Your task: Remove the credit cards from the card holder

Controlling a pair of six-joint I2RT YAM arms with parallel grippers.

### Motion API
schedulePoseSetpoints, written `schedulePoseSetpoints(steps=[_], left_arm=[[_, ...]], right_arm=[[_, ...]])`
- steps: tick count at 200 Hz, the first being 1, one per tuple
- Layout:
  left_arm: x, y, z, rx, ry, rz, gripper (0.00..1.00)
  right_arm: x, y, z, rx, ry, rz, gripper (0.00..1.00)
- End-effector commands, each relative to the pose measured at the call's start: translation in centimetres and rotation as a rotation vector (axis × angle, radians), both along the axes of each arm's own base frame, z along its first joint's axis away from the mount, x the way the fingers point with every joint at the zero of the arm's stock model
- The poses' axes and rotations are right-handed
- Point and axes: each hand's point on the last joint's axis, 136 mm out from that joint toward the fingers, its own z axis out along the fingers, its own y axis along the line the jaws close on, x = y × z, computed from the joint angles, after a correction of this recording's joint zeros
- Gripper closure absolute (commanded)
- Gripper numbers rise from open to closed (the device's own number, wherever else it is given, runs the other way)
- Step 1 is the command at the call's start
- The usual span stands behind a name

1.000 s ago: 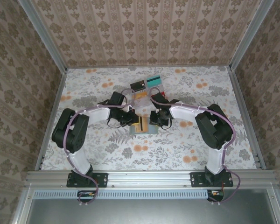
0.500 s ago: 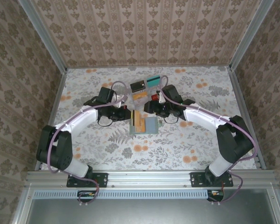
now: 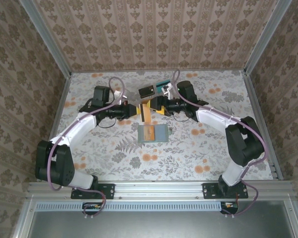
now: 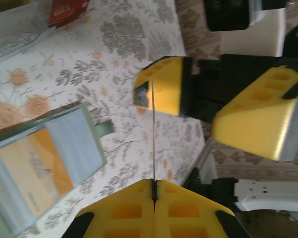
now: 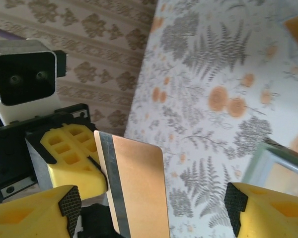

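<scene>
The grey-green card holder (image 3: 160, 134) lies open on the table, with an orange-yellow credit card (image 3: 148, 134) still in its pocket. Above and behind it, my left gripper (image 3: 138, 110) is shut on another orange credit card (image 3: 146, 113), held on edge. In the left wrist view that card (image 4: 153, 139) is a thin line rising from my shut left gripper (image 4: 154, 184). My right gripper (image 3: 156, 106) faces it, open, with the card's (image 5: 139, 193) far end between its fingers (image 5: 69, 210). I cannot tell if a finger touches the card. The card holder (image 4: 89, 148) lies below left.
Small clear boxes stand at the back centre, with a dark card (image 3: 146, 91), a teal card (image 3: 164, 84) and a red card (image 4: 67, 7) on them. Patterned walls and metal rails (image 3: 57, 114) enclose the floral table.
Both grippers have moved up and back from the card holder. The left one carried an orange card out of it. The right gripper's jaws have opened wide.
</scene>
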Motion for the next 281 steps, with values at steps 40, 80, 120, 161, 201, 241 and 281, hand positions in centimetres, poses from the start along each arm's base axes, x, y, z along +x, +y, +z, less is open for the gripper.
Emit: schedulePoseSetpoints(steps=[40,80,120,161,201,241,281], left_arm=[[-0.5,-0.3,4.0,-0.150,-0.026,-0.052,1.00],[-0.1,0.0,4.5,-0.161,-0.027,-0.015,1.00],[1.7,1.3,4.1,-0.155,0.004,0.201,0.65],[2.2,1.2,5.7,-0.251,-0.027,0.300,0.40],[2.2,0.5,6.4,-0.280,-0.039,0.325,0.42],[2.3,0.7,6.9,-0.337,-0.049,0.353,0.61],[2.0,0.9,7.3,-0.356,-0.065,0.359,0.85]], right_arm=[[0.6,1.9,4.4,0.210,-0.022,0.092,0.54],[0.8,1.7,6.3,0.288,-0.043,0.066,0.90],[1.2,1.1,8.0,0.327,-0.045,-0.022,0.99],[1.7,2.0,8.5,0.360,-0.010,-0.122,0.99],[2.2,2.8,9.1,0.423,0.021,-0.156,0.99],[2.5,2.8,8.8,0.432,0.046,-0.174,0.99],[2.6,2.7,8.5,0.430,0.052,-0.186,0.99]])
